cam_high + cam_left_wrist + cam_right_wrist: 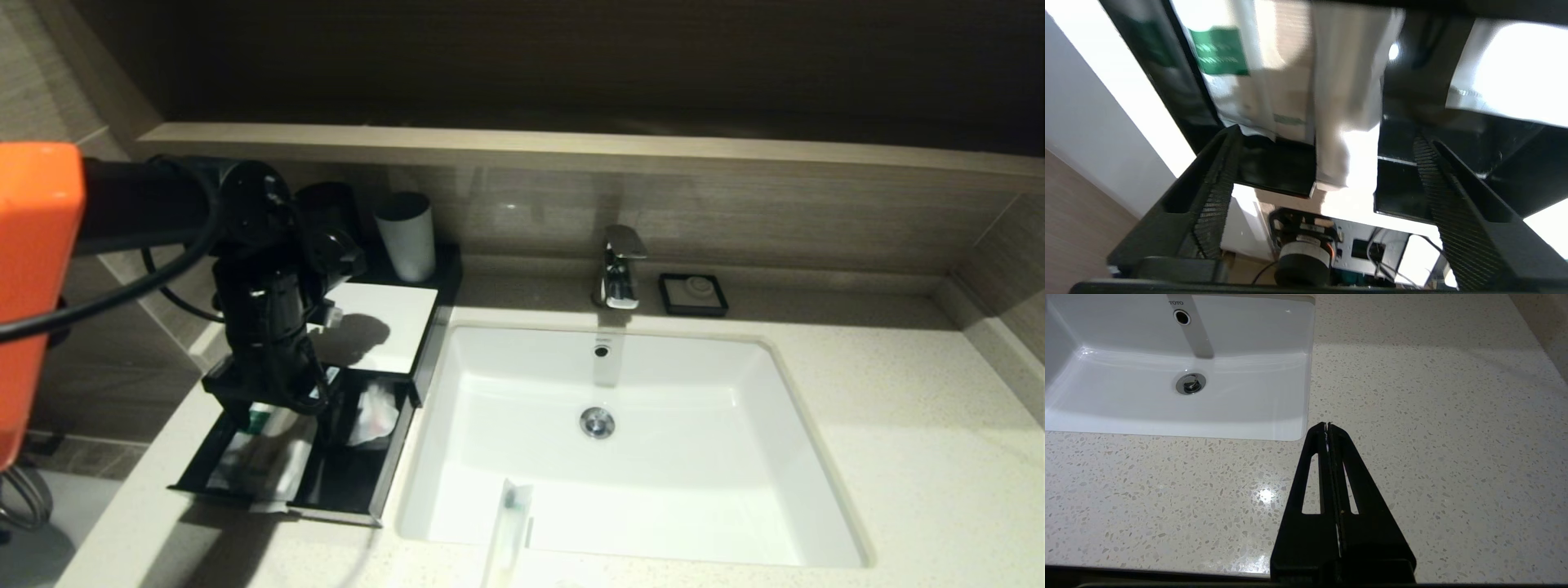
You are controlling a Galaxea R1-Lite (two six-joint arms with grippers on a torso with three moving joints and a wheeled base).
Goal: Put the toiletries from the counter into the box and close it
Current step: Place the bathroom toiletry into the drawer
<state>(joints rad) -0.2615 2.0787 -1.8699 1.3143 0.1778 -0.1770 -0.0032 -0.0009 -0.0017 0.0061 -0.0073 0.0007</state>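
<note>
- Hanging over the pulled-out drawer [326,457] of the box [384,327], the left gripper [282,396] points down; box sits on the counter [898,457] just left of the basin [620,441].
- Jaws spread wide w/ nothing between them; in the left wrist view the ribbed fingers [1216,196] stand either side of the drawer contents, clear of them.
- Toiletries in the drawer: pale packets [261,465] lie in the compartment farther from the basin, one w/ a green label [1218,51]; a crumpled white packet [371,416] lies in the compartment nearer the basin.
- One slim translucent packet [508,531] w/ a greenish end lies at the basin's near rim, approx. over the edge; can't tell from the head view whether it rests on the counter or tips into the bowl.
- Drawer is open; white top panel of the box is partly shaded by the arm.
- Right gripper [1327,425] is over bare counter beside the basin's near right corner, fingers pressed flat together, holding nothing.
- Behind the box, a black cup [331,208] and a white cup [406,235]; behind the basin, tap [619,268] and, just to its right, a black soap dish [693,294].
</note>
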